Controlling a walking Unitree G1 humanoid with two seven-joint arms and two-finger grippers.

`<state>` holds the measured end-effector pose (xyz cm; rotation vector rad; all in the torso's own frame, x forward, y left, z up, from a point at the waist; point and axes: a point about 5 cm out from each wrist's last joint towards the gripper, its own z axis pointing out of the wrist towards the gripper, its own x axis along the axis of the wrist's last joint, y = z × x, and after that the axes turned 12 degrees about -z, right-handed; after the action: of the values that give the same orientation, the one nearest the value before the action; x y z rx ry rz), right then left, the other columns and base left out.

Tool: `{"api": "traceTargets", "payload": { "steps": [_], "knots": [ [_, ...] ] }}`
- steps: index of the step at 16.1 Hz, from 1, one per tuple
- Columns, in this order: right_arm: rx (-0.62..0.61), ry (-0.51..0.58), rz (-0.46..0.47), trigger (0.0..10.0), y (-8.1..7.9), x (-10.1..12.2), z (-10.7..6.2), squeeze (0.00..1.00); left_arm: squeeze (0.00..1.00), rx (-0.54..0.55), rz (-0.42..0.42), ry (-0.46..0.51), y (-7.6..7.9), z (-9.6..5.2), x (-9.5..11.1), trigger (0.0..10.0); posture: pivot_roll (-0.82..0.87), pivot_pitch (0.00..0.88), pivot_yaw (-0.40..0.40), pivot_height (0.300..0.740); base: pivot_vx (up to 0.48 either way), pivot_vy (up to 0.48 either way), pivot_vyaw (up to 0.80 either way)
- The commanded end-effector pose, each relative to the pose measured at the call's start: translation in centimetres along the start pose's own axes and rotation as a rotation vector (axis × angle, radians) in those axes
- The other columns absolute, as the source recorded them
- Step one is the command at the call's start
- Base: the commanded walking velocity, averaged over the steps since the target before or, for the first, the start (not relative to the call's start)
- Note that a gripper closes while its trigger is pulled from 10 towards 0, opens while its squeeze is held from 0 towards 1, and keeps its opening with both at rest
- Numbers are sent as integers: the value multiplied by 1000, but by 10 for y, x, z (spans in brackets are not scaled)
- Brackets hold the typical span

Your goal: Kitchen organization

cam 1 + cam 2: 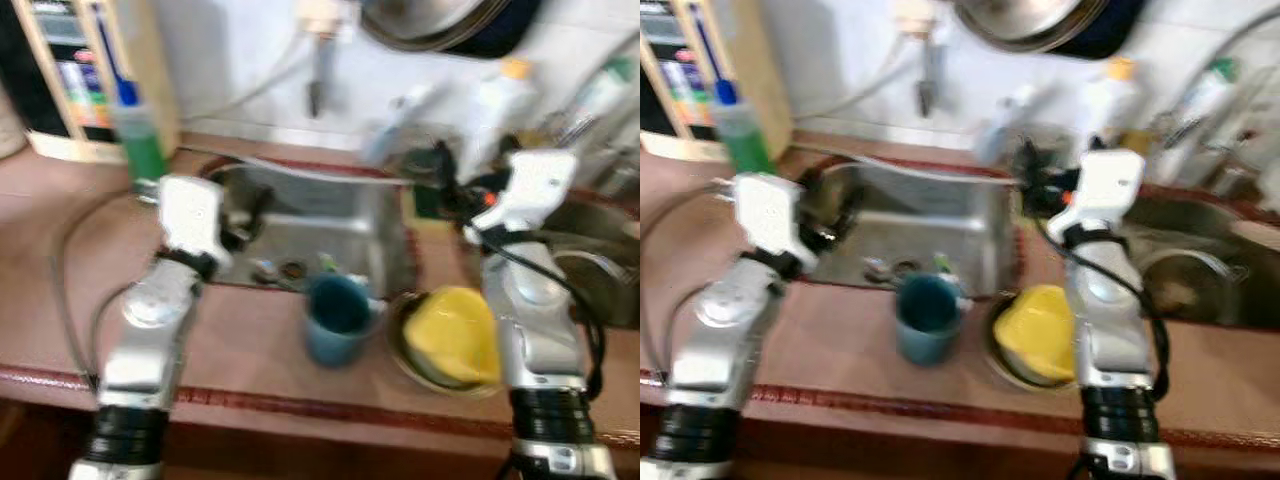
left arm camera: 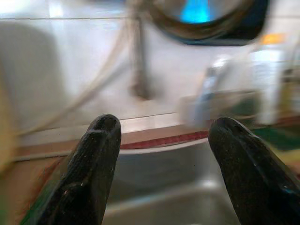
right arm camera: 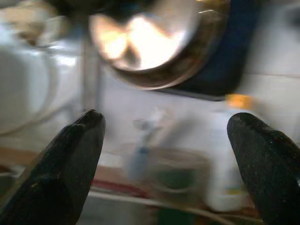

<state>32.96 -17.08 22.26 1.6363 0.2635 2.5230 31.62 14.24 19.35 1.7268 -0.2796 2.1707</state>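
A teal cup (image 1: 336, 318) and yellow bowl (image 1: 452, 335) are seen on the bench (image 1: 250, 350) from the head; in the wrist views, the left gripper (image 2: 161, 164) and right gripper (image 3: 171, 164) are shown with jaws wide, empty.

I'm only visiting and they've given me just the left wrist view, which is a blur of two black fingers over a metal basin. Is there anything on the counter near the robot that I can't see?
Observer: Yes, a dark teal cup stands on the brown counter, at the front edge of the steel sink.
Operator: Anything beside it?
Observer: A bowl holding something yellow sits on the cup's right.
Operator: And the other arm?
Observer: The right gripper is open, pointing toward the wall where a round metal pan hangs.
Operator: Is my gripper holding anything?
Observer: No, the left gripper is open and empty.
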Motion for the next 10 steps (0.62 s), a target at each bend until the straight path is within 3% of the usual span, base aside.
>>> {"api": "traceTargets", "payload": {
  "steps": [1, 6, 8, 10],
  "knots": [
    [11, 19, 7, 10000, -3, 4, 3, 0, 0, 15, 18, 12, -6, -1, 6, 10000, 33, 13, -60, 740, 0, -480, 0],
    [18, 19, 7, 10000, -4, 5, 3, 0, 0, 17, 17, 11, -5, -1, 7, 10000, 30, 14, -61, 740, 0, -436, 0],
    [24, 21, 11, 10000, -4, 5, 2, 0, 0, 23, -31, 2, -5, 0, 6, 10000, 28, 17, -61, 740, 0, 0, 0],
    [34, 28, 24, 10000, -3, 6, -2, 0, 0, 30, -29, -3, -7, 0, 12, 10000, 24, 19, -60, 740, 0, 0, 0]
  ]
}}
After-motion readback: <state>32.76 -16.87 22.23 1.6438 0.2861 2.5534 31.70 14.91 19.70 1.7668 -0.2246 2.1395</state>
